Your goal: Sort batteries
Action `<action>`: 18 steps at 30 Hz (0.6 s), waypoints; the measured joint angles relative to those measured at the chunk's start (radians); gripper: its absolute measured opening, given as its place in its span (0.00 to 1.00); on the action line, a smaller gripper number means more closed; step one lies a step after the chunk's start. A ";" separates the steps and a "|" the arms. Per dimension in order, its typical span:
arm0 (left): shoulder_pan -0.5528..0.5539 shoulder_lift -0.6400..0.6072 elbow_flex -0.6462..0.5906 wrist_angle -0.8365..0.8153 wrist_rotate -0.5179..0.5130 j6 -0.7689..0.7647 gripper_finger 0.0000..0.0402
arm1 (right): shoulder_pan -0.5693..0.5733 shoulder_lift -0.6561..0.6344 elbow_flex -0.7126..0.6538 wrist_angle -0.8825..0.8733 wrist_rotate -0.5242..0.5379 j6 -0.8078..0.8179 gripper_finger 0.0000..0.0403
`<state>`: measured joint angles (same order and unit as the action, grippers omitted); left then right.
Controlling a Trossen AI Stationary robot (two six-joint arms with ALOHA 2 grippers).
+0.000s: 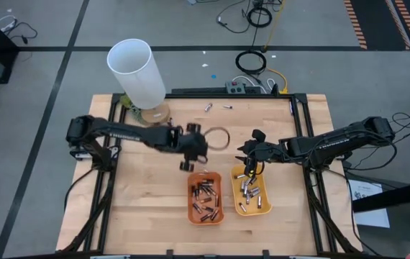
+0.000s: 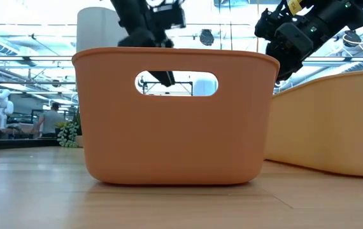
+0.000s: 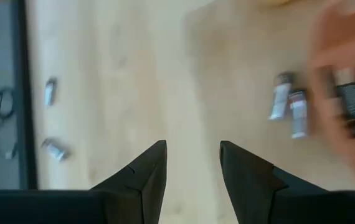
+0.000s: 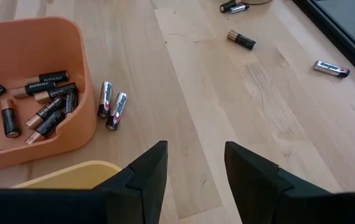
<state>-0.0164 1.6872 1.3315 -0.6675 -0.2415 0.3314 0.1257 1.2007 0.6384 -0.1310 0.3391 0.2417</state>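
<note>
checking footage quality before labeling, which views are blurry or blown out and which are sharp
Left wrist view: motion-blurred, the orange tray and batteries smeared. Right wrist view: sharp, battery labels readable. Low view: backlit by bright windows, the tray's wall fills the frame. High view: evenly lit, soft shadows.

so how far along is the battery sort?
Mostly done: dark cells fill the orange tray, silvery ones the yellow tray. Both hands, left and right, are open and empty. Left: two silver cells beside the orange tray, strays farther out.
</note>
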 joint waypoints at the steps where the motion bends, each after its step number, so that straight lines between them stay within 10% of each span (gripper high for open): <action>1: 0.030 -0.001 0.000 -0.004 0.000 0.002 0.40 | 0.000 0.000 0.000 0.000 0.000 0.000 0.37; 18: 0.435 0.219 -0.068 0.071 0.218 -0.124 0.40 | 0.000 0.000 0.000 -0.013 0.000 0.000 0.37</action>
<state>0.4188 1.9062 1.2636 -0.5961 -0.0238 0.2077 0.1259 1.2009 0.6384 -0.1441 0.3389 0.2416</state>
